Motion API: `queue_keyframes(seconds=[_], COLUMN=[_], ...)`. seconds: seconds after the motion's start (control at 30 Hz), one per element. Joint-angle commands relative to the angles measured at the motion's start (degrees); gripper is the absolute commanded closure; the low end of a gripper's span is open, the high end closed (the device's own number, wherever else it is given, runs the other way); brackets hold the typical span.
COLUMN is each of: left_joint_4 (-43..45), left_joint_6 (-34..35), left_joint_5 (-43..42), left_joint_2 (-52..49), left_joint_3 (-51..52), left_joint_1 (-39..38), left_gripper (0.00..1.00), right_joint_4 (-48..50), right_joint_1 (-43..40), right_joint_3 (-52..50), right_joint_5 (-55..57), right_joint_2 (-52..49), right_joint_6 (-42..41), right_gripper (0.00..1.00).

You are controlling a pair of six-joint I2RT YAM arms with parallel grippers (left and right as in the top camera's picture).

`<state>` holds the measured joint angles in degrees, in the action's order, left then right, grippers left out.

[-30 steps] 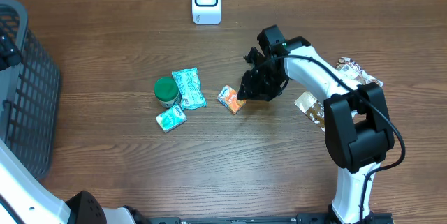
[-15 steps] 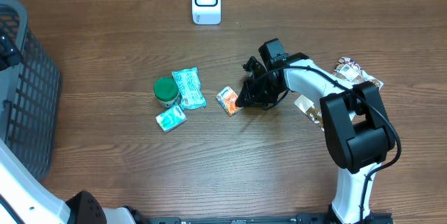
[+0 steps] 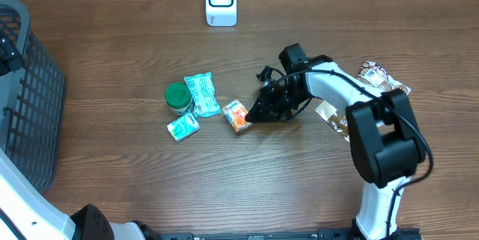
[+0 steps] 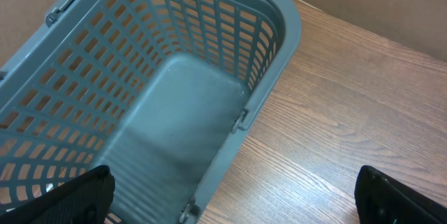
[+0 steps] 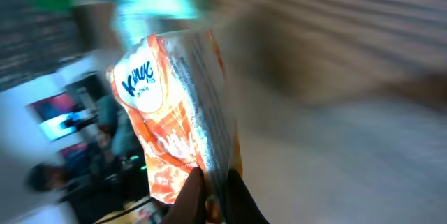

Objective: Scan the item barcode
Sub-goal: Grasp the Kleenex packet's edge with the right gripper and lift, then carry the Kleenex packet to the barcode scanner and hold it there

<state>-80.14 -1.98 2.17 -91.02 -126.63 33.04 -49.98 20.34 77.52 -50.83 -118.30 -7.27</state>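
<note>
Packet [image 3: 236, 115] shifted left, right arm [image 3: 329, 83] low, fingers [image 5: 244, 199] pinching it

In the overhead view the table [image 3: 112, 188] is being lit brightly and evenly from above, and only a short, soft shadow is being cast beside the right arm [image 3: 333, 83] near the table's middle. In the left wrist view the basket [image 4: 279, 35] is being rendered sharply, with its floor being shaded. The right wrist view is being smeared heavily by motion blur. Only the orange packet [image 5: 174, 133] is being shown legibly, with glare being thrown off its film.
</note>
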Motion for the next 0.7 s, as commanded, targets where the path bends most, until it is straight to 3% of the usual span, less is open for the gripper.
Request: queue_keyframes(seconds=[0.0,0.27,0.33,0.67], left_joint_4=[0.2,0.2,0.2,0.2], left_joint_6=[0.52,0.52,0.5,0.5], left_joint_5=[-0.48,-0.48,-0.48,-0.48], left_joint_2=[0.28,0.28,0.28,0.28], left_joint_3=[0.26,0.26,0.26,0.26], left_joint_1=[0.04,0.04,0.04,0.04], left_gripper=[0.0,0.01,0.01,0.0], right_joint_4=[0.39,3.41,7.8,28.13], right_joint_1=[-1.62,-5.09,-6.14,-8.74], right_joint_3=[3.8,7.02,7.06,7.06], right_joint_5=[-14.4,-35.04,-39.1,-39.1], right_joint_2=[8.52,12.68,12.68,12.68], right_joint_6=[1.6,-3.48,-10.01,-48.19], right_gripper=[0.96,0.96,0.96,0.96])
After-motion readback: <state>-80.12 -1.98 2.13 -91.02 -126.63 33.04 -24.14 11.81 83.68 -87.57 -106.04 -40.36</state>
